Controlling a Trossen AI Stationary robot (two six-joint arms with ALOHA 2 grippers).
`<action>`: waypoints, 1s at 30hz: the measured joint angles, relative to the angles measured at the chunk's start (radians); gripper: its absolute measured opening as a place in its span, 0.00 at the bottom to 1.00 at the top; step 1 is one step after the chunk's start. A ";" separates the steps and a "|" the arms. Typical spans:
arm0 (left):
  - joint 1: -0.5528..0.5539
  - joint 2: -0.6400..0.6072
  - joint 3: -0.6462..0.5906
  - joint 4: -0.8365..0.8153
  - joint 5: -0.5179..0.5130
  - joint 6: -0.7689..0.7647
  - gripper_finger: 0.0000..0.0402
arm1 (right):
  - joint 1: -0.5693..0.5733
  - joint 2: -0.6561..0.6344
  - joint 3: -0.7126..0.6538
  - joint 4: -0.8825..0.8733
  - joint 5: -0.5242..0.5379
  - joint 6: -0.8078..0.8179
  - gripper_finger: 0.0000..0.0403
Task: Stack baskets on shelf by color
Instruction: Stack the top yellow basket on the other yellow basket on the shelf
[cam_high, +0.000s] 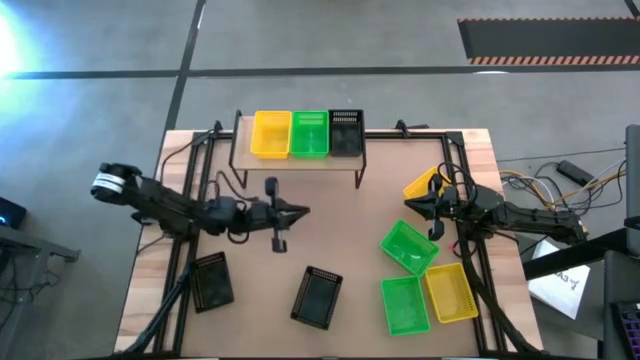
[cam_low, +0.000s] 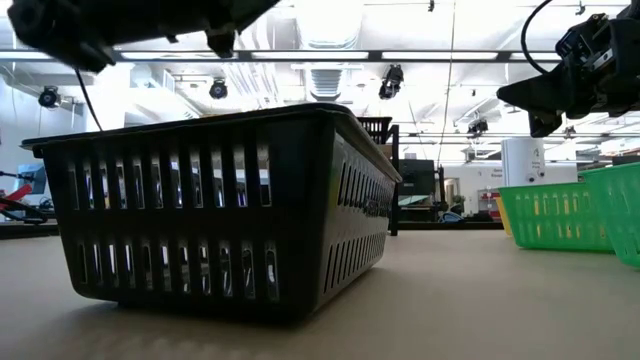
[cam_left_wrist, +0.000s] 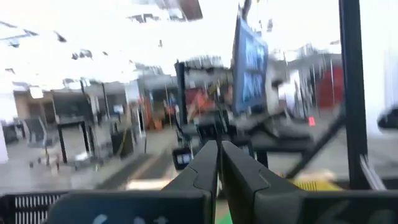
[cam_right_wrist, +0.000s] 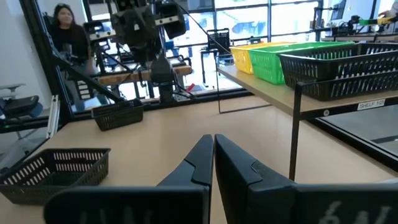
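Both arms idle over the table (cam_high: 250, 300), nothing held. My left claw (cam_high: 300, 212) is pressed together, hovering mid-table in front of the shelf (cam_high: 300, 162). My right claw (cam_high: 410, 205) is also pressed together, just beside the loose yellow basket (cam_high: 420, 186).

Shelf top already carries one yellow basket (cam_high: 270, 134), one green basket (cam_high: 309, 134) and one black basket (cam_high: 346, 133), left to right.

My read of the next pick: left arm takes the two black baskets (cam_high: 213, 281) at front left and centre, right arm takes the green and yellow cluster (cam_high: 420, 285). Spread the claw first, pinch one long rim wall, lift level, nest squarely over the matching colour.

Hard to make out:
- Left wrist view is blurred; only parts of baskets show.
- Low view is mostly blocked by one black basket.
- Loose yellow basket is partly hidden under my right arm.
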 joint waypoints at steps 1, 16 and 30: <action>0.000 0.007 -0.010 0.035 0.000 0.000 0.01 | 0.000 0.000 0.000 0.000 0.000 -0.001 0.02; -0.001 0.007 -0.012 -0.054 0.053 0.028 0.33 | 0.000 -0.001 0.000 0.025 0.002 -0.001 0.02; -0.045 0.009 -0.005 -0.336 -0.057 0.035 0.33 | 0.037 0.123 0.079 0.084 0.216 0.129 0.02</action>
